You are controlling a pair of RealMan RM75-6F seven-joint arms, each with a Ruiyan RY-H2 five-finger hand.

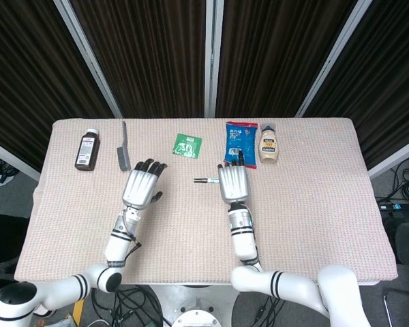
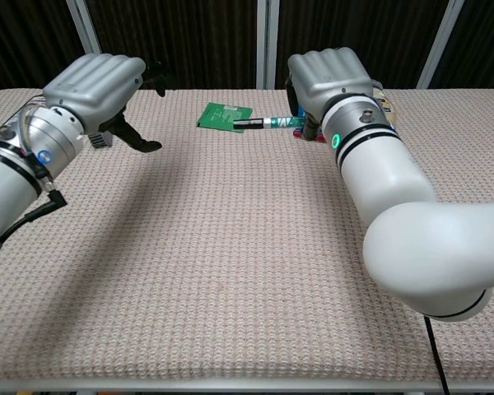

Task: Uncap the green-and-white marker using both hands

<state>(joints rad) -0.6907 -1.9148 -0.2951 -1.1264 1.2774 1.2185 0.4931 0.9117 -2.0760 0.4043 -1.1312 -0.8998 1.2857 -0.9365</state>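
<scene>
My right hand [image 1: 233, 182] [image 2: 328, 78] holds the green-and-white marker [image 1: 206, 180] [image 2: 267, 123] raised above the table, with its black capped end sticking out to the left. My left hand [image 1: 141, 184] [image 2: 95, 86] hovers to the left of the marker with its fingers spread and nothing in it. A gap separates its fingertips from the marker's black end in the head view.
Along the far edge of the beige mat [image 1: 313, 204] lie a brown bottle [image 1: 86, 150], a grey comb [image 1: 123, 149], a green packet [image 1: 187, 145] [image 2: 225, 116], a blue snack bag [image 1: 241, 139] and a mayonnaise bottle [image 1: 268, 144].
</scene>
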